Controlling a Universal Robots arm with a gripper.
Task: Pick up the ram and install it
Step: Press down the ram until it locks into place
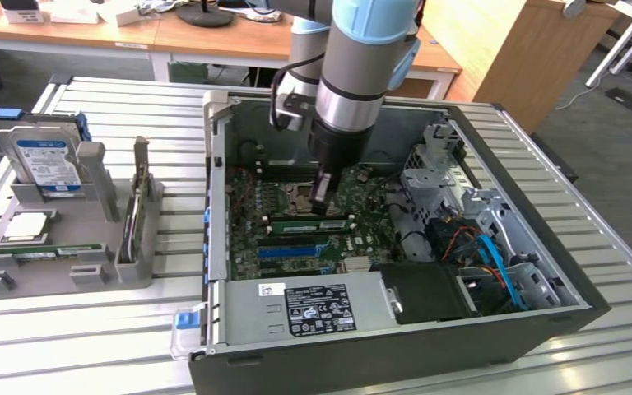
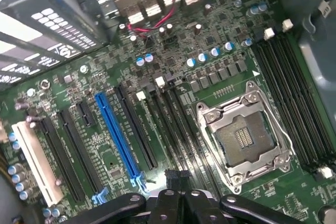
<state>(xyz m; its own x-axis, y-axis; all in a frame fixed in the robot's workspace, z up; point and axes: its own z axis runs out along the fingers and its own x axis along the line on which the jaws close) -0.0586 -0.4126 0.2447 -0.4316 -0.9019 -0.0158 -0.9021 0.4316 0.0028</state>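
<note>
Gripper (image 1: 325, 196) closed, held above ram (image 1: 309, 224) in a motherboard (image 1: 294, 247) slot, frame centre.
Risk: an off-centre push could leave the stick half-seated.

Arm (image 1: 365, 58) reaching down steeply from above, grey tube segment and pale blue joint cover showing, black cable running alongside wrist. Black wrist section narrowing toward pincer (image 1: 324, 196), which is pointing almost straight down. Pincer jaws standing closed, fingertips pressed together. In wrist view, black finger linkages (image 2: 178, 205) spreading out to either side behind pincer, converging on closed tips. Whether anything is being gripped: cannot tell.
</note>
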